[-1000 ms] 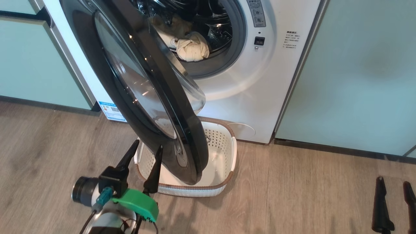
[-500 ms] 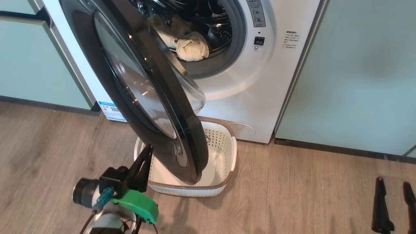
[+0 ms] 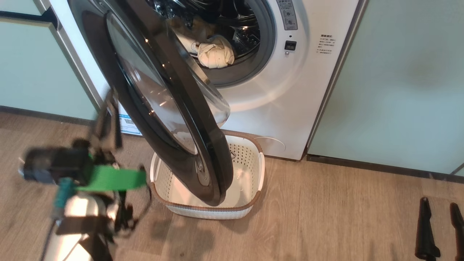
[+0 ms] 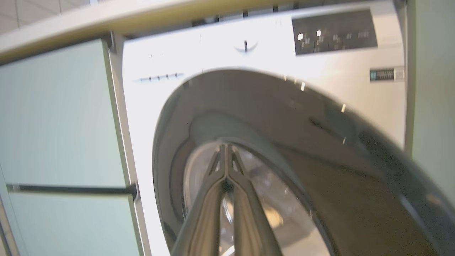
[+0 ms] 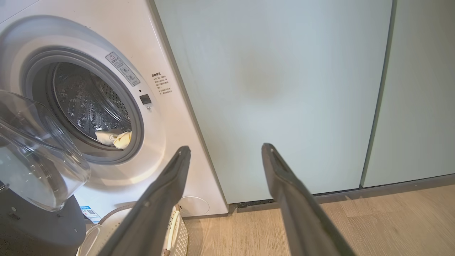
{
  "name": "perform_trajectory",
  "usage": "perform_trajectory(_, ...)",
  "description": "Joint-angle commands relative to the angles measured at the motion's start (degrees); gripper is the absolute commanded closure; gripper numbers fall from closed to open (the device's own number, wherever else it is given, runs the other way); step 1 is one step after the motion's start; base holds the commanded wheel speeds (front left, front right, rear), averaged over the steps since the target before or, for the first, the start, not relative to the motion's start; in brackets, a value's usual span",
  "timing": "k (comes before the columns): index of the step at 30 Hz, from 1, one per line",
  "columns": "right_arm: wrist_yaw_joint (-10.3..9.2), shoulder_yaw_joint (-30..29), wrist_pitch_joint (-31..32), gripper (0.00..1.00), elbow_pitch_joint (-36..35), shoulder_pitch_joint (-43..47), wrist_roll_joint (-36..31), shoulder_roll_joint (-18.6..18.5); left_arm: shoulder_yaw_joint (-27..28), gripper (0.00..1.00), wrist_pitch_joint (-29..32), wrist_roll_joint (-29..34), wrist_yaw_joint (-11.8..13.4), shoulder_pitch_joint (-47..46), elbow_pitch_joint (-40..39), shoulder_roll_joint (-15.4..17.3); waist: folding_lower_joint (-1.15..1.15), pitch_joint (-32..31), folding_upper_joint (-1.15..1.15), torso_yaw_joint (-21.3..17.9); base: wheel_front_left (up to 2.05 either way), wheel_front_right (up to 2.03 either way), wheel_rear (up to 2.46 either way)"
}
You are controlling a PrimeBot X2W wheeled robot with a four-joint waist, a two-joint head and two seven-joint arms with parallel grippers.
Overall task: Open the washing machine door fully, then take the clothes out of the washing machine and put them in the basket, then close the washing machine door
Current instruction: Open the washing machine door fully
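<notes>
The white washing machine has its round black door swung partly open, with the lower edge hanging over the cream basket on the floor. Cream clothes lie in the steel drum. My left gripper is motion-blurred, to the left of the door and apart from it. The left wrist view shows this gripper shut on nothing, pointing at the door's outer face. At the lower right my right gripper is open and empty. In its own view, that gripper faces a cabinet panel, the clothes at far left.
Pale green cabinet panels flank the washer on both sides. Wood floor stretches between the basket and my right gripper. The door's clear glass bowl bulges toward the drum opening. A small blue sticker sits low on the washer.
My left gripper has shut its fingers and swung up and to the left, from the basket's front-left corner to beside the door. The right gripper has not moved.
</notes>
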Motion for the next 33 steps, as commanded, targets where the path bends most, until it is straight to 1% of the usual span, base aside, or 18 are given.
perform_trajectory(1, -0.15, 0.96, -0.38, 0.00, -1.67, -1.69, 0.02, -1.01, 2.66, 1.00, -0.35, 1.02, 0.72, -4.26, -5.15, 1.86, 0.00, -0.04, 0.00, -0.07, 0.00, 0.00, 0.00)
perform_trajectory(5, -0.15, 0.69, -0.38, 0.00, -1.64, -1.92, -0.07, -1.01, 1.90, 1.00, -0.35, 1.82, 0.71, -7.65, -12.94, 2.65, 0.00, -0.03, 0.00, -0.35, 0.00, 0.00, 0.00)
perform_trajectory(9, -0.15, 0.58, -0.38, 0.00, -1.54, -2.12, -0.15, -1.01, -2.65, 1.00, -0.35, 1.64, -1.31, -9.46, -17.62, 2.04, 0.00, -0.13, 0.00, -0.76, 0.00, 0.00, 0.00)
perform_trajectory(11, -0.15, 0.56, -0.38, 0.00, -1.51, -2.18, -0.10, -1.01, -6.06, 1.00, -0.35, 0.73, -3.01, -9.40, -18.18, 1.30, 0.00, -0.19, 0.00, -0.96, 0.00, 0.00, 0.00)
perform_trajectory(15, -0.15, 0.57, -0.38, 0.00, -1.37, -2.14, -0.12, -1.01, -13.39, 1.00, 1.18, -2.24, -5.58, -8.62, -16.97, -0.11, 0.00, -0.43, 0.00, -1.25, 0.00, 0.00, 0.00)
perform_trajectory(20, -0.15, 0.70, -0.38, 0.00, -1.28, -2.02, 0.05, -1.01, -21.30, 1.00, 6.07, -6.39, -6.86, -7.10, -15.65, -1.15, 0.00, -0.46, 0.00, -1.55, 0.00, 0.00, 0.00)
perform_trajectory(21, -0.15, 0.70, -0.38, 0.00, -1.28, -2.02, 0.05, -1.01, -21.30, 1.00, 6.07, -6.39, -6.86, -7.10, -15.65, -1.15, 0.00, -0.46, 0.00, -1.55, 0.00, 0.00, 0.00)
perform_trajectory(27, -0.15, 0.79, -0.38, 0.00, -1.22, -1.97, 0.06, -1.00, -26.79, 1.00, 11.54, -10.65, -7.27, -5.25, -12.44, -1.64, 0.00, -0.37, 0.00, -1.95, 0.00, 0.00, 0.00)
perform_trajectory(31, -0.15, 1.02, -0.38, 0.00, -1.03, -1.86, 0.03, -1.00, -28.48, 1.00, 15.47, -13.61, -6.96, -4.83, -7.76, -1.87, 0.00, -0.54, 0.00, -2.45, 0.00, 0.00, 0.00)
perform_trajectory(33, -0.15, 1.07, -0.38, 0.00, -1.00, -1.78, 0.03, -1.00, -28.63, 1.00, 16.93, -13.80, -6.60, -4.99, -5.90, -1.87, 0.00, -0.68, 0.00, -2.67, 0.00, 0.00, 0.00)
